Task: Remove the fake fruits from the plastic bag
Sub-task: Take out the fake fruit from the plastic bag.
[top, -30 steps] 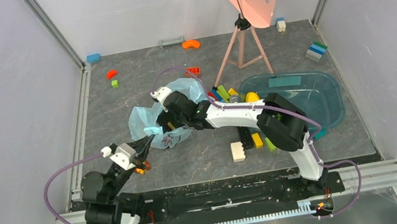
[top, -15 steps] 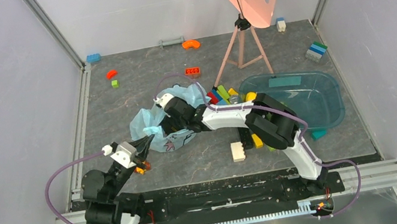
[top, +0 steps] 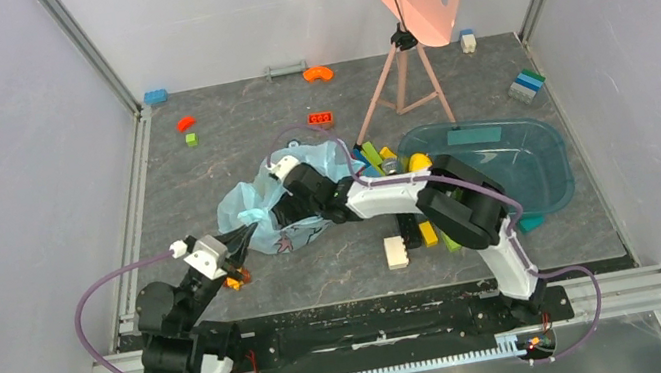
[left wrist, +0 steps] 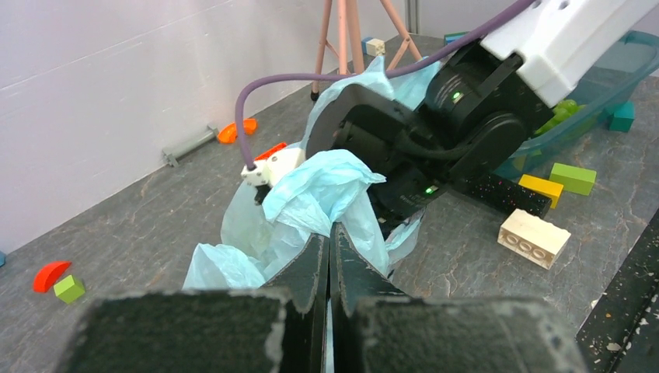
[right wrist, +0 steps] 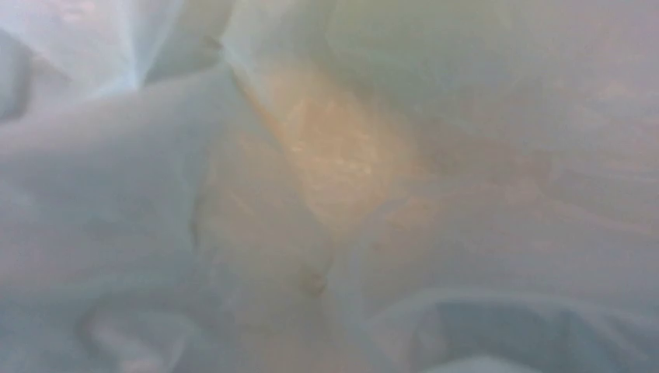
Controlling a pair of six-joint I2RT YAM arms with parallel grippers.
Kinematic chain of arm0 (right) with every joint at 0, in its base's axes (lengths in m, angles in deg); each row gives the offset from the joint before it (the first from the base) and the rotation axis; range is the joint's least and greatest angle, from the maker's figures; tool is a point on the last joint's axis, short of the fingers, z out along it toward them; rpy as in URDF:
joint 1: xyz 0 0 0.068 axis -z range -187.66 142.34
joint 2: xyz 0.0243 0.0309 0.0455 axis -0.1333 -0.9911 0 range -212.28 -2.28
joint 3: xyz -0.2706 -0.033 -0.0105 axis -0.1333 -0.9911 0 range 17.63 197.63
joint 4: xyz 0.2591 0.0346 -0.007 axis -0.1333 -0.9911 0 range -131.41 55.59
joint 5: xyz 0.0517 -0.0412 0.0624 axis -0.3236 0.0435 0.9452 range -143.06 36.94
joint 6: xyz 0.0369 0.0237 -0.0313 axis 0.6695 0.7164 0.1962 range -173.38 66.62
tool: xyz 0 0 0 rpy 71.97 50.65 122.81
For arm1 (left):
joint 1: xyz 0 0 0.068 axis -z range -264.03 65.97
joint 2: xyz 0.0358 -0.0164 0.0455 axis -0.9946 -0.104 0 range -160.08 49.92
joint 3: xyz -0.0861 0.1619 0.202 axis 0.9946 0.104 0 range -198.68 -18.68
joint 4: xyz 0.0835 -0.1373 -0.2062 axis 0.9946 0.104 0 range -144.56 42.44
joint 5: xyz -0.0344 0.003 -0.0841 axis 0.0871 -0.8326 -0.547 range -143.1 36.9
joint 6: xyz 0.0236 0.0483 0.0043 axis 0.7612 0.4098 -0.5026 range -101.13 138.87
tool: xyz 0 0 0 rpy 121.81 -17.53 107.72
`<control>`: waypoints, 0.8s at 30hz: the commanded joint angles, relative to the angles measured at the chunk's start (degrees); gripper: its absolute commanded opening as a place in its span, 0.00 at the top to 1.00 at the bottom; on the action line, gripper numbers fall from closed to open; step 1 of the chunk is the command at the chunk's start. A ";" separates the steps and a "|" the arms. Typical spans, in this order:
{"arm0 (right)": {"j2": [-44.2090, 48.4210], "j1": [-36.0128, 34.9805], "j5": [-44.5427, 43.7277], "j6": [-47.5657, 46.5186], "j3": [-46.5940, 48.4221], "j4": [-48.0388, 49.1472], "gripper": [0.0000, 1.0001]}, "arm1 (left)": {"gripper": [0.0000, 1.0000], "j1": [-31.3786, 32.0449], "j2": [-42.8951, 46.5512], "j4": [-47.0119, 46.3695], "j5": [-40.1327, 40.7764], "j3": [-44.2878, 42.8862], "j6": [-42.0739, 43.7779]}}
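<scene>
The light blue plastic bag [top: 253,204] lies crumpled left of centre; it also shows in the left wrist view [left wrist: 311,194]. My left gripper [top: 246,231] is shut on the bag's near edge, with thin film pinched between its closed jaws [left wrist: 329,233]. My right arm's wrist [top: 307,190] reaches into the bag's mouth from the right, and its fingers are buried under the plastic. The right wrist view shows only blurred bag film with a pale orange patch [right wrist: 342,155] behind it. A yellow lemon [top: 419,162] sits by the tub's left rim. A green fruit [left wrist: 563,115] lies inside the tub.
A teal see-through tub [top: 526,164] stands on the right. Coloured bricks lie beside it, among them a cream one [top: 396,251] and a red one [top: 320,118]. A pink tripod [top: 404,73] with a perforated board stands at the back. More toy pieces lie along the far edge.
My right wrist has shifted slightly right and lower into the bag, and the bag has bulged around it. The left gripper has kept its hold in place.
</scene>
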 commanded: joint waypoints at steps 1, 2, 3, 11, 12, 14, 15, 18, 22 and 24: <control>9.64 0.61 0.31 -0.71 -3.21 2.78 0.45 | 0.98 0.04 -2.34 -2.31 1.48 -0.17 -0.33; 11.15 0.61 0.93 -0.61 -3.77 2.69 0.45 | 0.98 0.04 -2.71 -2.39 1.80 -0.24 -0.67; 12.24 0.66 1.76 -0.48 -3.99 2.23 0.45 | 0.98 0.04 -3.10 -2.47 2.35 -0.25 -1.06; 20.53 0.62 7.00 0.90 -5.92 -0.56 0.45 | 0.98 0.04 -4.77 -1.44 6.52 -0.71 -2.03; 21.34 0.61 7.48 0.90 -5.95 -1.03 0.45 | 0.98 0.04 -5.25 -1.39 6.84 -0.95 -2.08; 23.43 0.65 8.91 0.92 -6.13 -1.56 0.45 | 0.98 0.04 -6.25 -1.43 7.62 -1.35 -2.57; 24.34 0.53 9.85 0.91 -6.26 -1.76 0.45 | 0.98 0.02 -7.02 -1.37 7.81 -1.55 -2.81; 27.50 0.53 11.71 0.91 -6.44 -2.96 0.45 | 0.98 0.04 -8.88 -0.93 8.21 -2.53 -3.00; 31.39 0.58 14.50 1.12 -7.27 -4.71 0.44 | 0.98 0.04 -10.02 -1.12 8.54 -2.78 -3.64; 33.65 0.51 15.56 1.35 -8.75 -5.47 0.44 | 0.98 0.04 -9.90 -1.58 8.87 -2.70 -4.01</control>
